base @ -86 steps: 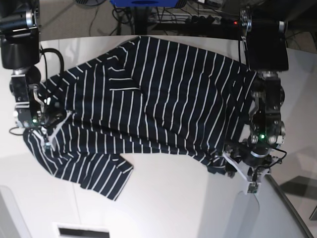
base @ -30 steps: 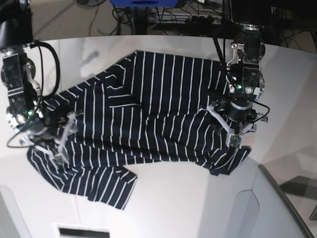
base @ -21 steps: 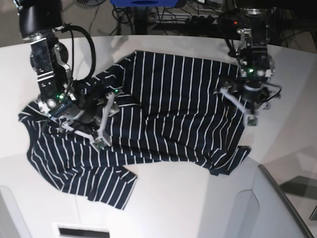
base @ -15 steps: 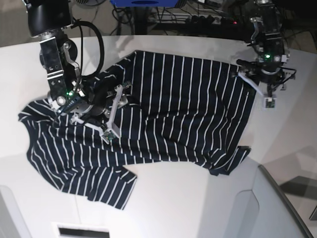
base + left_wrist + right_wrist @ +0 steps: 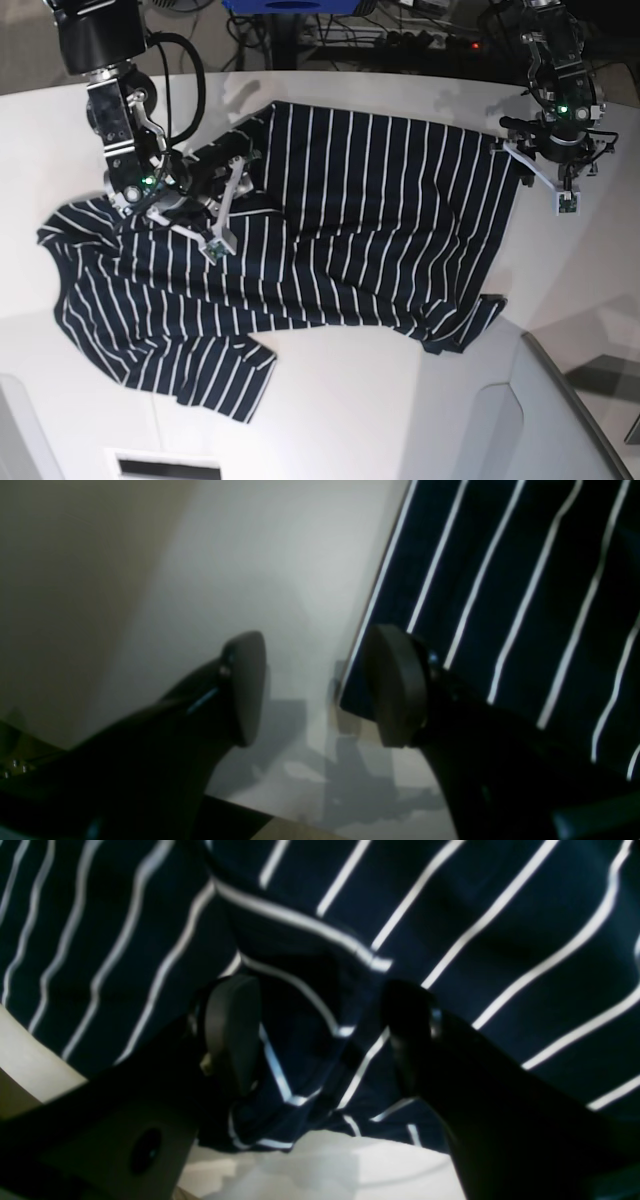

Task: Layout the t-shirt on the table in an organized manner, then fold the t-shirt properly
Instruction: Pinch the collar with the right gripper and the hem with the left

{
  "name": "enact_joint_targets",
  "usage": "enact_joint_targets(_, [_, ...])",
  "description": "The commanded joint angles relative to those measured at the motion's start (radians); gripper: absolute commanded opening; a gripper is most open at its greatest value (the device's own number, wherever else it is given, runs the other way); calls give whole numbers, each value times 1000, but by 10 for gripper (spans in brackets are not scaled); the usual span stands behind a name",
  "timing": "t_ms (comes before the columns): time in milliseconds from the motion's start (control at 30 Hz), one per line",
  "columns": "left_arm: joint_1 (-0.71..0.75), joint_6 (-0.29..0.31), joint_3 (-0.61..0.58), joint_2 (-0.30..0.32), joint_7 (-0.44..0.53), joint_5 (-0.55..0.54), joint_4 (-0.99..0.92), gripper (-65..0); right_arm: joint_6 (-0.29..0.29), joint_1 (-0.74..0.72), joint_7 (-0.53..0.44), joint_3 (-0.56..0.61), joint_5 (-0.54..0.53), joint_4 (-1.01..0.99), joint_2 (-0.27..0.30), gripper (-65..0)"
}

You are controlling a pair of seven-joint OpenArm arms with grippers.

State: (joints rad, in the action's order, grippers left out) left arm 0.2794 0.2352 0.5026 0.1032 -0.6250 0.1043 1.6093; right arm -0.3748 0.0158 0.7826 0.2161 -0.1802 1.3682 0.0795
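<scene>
The dark navy t-shirt [image 5: 370,220] with thin white stripes lies spread but rumpled on the white table [image 5: 380,420], with one corner folded over at the front right. My right gripper [image 5: 205,215] is open over the bunched left shoulder area. In the right wrist view its fingers [image 5: 232,1035] straddle a raised fold of the t-shirt [image 5: 450,915]. My left gripper [image 5: 545,180] is open at the shirt's far right edge. In the left wrist view [image 5: 317,685], one finger [image 5: 395,685] is over the t-shirt's hem [image 5: 525,580] and the other over bare table [image 5: 250,555].
Cables and a blue object [image 5: 290,5] lie beyond the table's far edge. A dark curved seam [image 5: 570,400] runs along the front right. A slotted panel [image 5: 165,467] sits at the front left edge.
Both grippers have moved to the shirt's far side. In the last half second the right gripper shifted slightly back and the left slightly to the right.
</scene>
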Motion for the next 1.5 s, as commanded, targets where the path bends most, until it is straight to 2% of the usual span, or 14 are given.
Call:
enact_joint_targets(0, [-7, -6, 3, 11, 17, 1, 18, -318, 1, -17, -16, -4, -8, 9, 3, -273])
enact_joint_targets(100, [-7, -6, 3, 11, 17, 1, 16, -318, 0, -18, -42, -4, -8, -2, 1, -285])
enact_joint_targets(133, [-7, -6, 3, 11, 17, 1, 16, -318, 0, -18, -51, -4, -8, -5, 1, -320])
enact_joint_targets(167, [-7, -6, 3, 11, 17, 1, 16, -318, 0, -18, -56, -4, -8, -5, 1, -384])
enact_joint_targets(267, [-7, -6, 3, 11, 17, 1, 16, -318, 0, -17, -55, -11, -9, 6, 1, -650])
enact_joint_targets(367, [-7, -6, 3, 11, 17, 1, 16, -318, 0, -12, -51, -13, -11, 30, 6, -629])
enact_joint_targets(433, [-15, -6, 3, 11, 17, 1, 16, -318, 1, -1, -18, -16, -11, 78, 12, -650])
enact_joint_targets(567, [-27, -6, -5, 0, 17, 1, 4, -318, 1, 75, 80, -143, -11, 256, 29, -645])
enact_joint_targets(733, [-70, -12, -150, -4, 29, 1, -76, -318, 1, 163, 180, -266, -11, 414, 30, -645])
enact_joint_targets(833, [-133, -15, -255, -23, 107, 1, -192, -318, 1, 194, 231, -310, -11, 455, 30, -645])
enact_joint_targets(967, [-243, -90, -316, -61, 192, 10, -327, -318, 1, 234, 262, -346, -11, 469, 26, -645])
enact_joint_targets(1067, [-331, -99, -370, -66, 204, 10, -413, -318, 7, 267, 262, -347, -11, 469, 19, -645])
enact_joint_targets(1233, [-438, -102, -430, -56, 205, 12, -550, -318, 10, 313, 257, -350, -11, 469, -17, -644])
enact_joint_targets(1467, [-394, -102, -430, -4, 198, 12, -487, -318, 69, 353, 263, -424, -11, 448, -113, -642])
